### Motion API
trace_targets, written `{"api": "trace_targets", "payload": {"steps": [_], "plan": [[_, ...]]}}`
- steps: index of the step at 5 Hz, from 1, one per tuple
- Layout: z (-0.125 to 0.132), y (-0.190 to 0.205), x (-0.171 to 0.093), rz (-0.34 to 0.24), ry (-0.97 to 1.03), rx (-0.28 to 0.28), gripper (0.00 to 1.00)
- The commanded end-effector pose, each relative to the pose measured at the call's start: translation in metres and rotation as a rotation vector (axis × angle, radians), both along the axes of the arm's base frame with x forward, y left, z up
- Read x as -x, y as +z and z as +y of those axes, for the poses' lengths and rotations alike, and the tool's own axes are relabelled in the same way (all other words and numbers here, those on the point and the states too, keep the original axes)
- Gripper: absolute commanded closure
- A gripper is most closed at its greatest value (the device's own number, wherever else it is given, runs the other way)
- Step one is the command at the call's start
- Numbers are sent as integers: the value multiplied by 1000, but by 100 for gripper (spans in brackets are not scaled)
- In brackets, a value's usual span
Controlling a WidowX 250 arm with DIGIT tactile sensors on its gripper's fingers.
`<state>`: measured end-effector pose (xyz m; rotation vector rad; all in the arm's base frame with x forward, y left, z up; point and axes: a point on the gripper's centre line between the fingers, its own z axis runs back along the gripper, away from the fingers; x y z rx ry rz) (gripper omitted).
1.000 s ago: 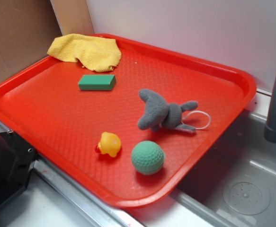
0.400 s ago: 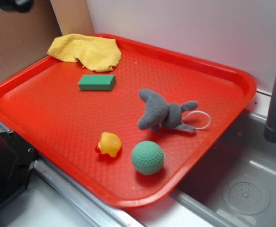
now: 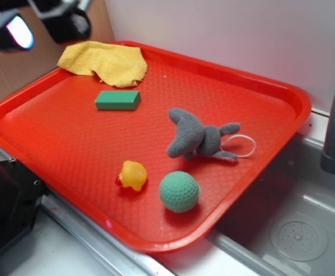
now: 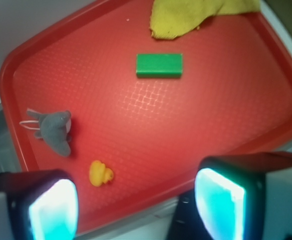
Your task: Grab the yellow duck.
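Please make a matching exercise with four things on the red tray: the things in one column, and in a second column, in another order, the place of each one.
Things:
1. yellow duck
2. yellow cloth
3. green block
4. grey plush toy

Places (exterior view):
A. draped over the far left corner of the red tray
B. just left of the green ball, near the tray's front edge
C. on the tray floor just in front of the cloth
D. behind the green ball, towards the tray's right side

Pairs: 1-B, 2-A, 3-C, 4-D
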<state>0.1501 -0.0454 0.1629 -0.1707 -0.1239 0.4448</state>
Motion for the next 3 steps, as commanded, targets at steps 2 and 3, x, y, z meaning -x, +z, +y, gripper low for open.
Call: {"api": "trace_targets", "payload": {"steps": [2, 3], "plan": [[-44, -58, -12, 91, 81, 24, 0], [-50, -85, -12, 161, 124, 66, 0]]}}
